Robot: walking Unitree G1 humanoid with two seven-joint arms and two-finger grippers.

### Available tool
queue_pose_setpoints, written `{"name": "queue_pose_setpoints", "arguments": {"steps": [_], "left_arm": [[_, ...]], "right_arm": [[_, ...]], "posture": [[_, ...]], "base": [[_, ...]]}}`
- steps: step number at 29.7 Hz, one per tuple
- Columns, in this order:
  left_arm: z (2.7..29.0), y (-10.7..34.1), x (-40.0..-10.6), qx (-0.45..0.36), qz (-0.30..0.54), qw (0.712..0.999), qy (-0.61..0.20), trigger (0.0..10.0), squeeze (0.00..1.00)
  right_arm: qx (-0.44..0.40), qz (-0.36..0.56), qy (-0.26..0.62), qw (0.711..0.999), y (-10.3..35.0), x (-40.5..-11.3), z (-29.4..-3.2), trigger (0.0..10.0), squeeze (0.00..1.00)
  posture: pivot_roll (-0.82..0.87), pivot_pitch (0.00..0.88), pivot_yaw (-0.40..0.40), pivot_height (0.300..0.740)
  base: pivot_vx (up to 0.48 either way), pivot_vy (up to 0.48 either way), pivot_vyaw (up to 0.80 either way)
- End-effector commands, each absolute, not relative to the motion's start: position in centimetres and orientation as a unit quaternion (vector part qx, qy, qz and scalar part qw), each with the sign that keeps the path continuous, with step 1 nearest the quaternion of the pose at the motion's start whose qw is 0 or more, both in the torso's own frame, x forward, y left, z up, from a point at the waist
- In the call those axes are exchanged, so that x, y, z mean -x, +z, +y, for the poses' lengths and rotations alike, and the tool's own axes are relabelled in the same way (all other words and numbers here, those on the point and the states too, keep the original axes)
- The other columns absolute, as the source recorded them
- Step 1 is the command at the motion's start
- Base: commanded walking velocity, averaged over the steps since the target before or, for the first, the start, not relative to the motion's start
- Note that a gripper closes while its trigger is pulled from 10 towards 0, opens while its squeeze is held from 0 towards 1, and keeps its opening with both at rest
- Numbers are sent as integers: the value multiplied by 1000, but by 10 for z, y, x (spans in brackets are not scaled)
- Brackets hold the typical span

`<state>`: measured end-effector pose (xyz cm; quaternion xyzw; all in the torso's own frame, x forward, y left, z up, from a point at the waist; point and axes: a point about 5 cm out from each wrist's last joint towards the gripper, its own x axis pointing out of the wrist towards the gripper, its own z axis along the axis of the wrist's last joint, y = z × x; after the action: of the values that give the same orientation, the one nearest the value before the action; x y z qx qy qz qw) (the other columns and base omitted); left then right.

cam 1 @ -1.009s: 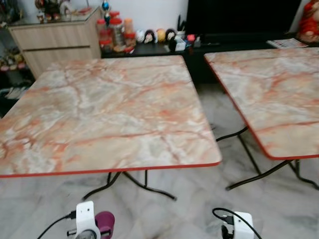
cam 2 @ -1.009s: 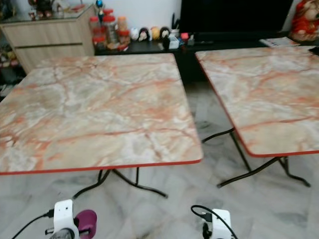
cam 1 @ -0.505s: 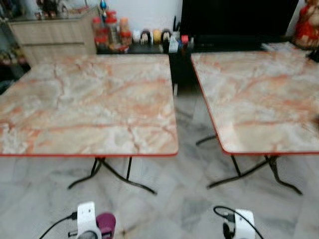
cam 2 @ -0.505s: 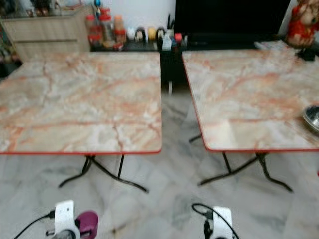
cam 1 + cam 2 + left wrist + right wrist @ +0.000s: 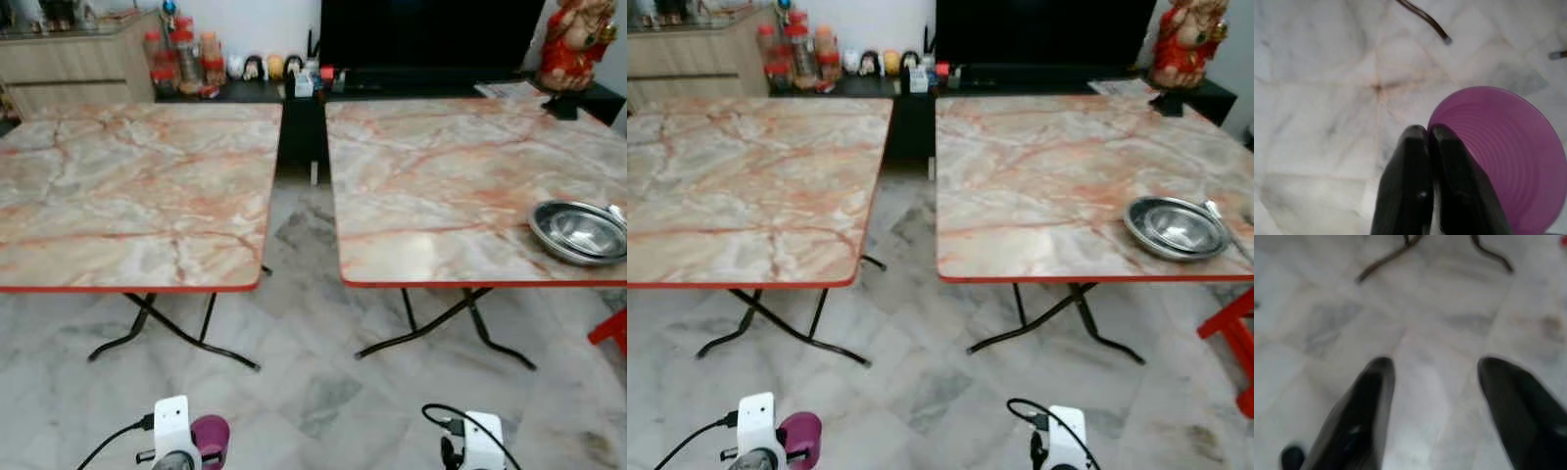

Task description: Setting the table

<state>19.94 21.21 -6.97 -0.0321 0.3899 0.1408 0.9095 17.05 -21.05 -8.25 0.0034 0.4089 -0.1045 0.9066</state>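
While you look down from the head camera, you have two marble-patterned tables with red edges side by side, a narrow gap of floor between them. The left surface [image 5: 127, 186] carries nothing you can make out. The right surface [image 5: 431, 176] holds a steel bowl [image 5: 578, 231] near its right front corner, with a thin utensil [image 5: 1227, 227] just beside the bowl's right rim.

Your left gripper [image 5: 1429, 134] is low over the marble floor [image 5: 313, 392], in front of the left table. Its jaws are pressed together on the rim of a purple cup [image 5: 1503, 152]: one finger sits inside the cup, the other outside. You see the cup [image 5: 210, 439] next to the white wrist housing at the bottom of the head view.

Your right gripper [image 5: 1432, 377] hangs over the floor in front of the right table, its jaws spread wide with nothing between them.

Behind the tables, a dark TV stand [image 5: 411, 86] carries jars [image 5: 181, 59], small figurines [image 5: 260, 67] and a red statue [image 5: 570, 44] at the far right. A red stool [image 5: 1232, 338] stands by the right table's front corner.
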Motion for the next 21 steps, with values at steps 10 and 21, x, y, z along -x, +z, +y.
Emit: {"name": "queue_pose_setpoints", "arguments": {"steps": [10, 21], "left_arm": [[211, -72, -197, 30, 398, 908, 131, 10000, 0], [211, -72, -197, 28, 400, 907, 131, 10000, 0]], "right_arm": [[-11, 411, -104, 905, -84, -170, -207, 10000, 0], [-12, 412, -102, 905, -84, -170, -206, 10000, 0]], "posture": [[-49, 0, -3, 725], [-50, 0, -3, 725]], "base": [[0, 0, 0], [310, 0, 0]]}}
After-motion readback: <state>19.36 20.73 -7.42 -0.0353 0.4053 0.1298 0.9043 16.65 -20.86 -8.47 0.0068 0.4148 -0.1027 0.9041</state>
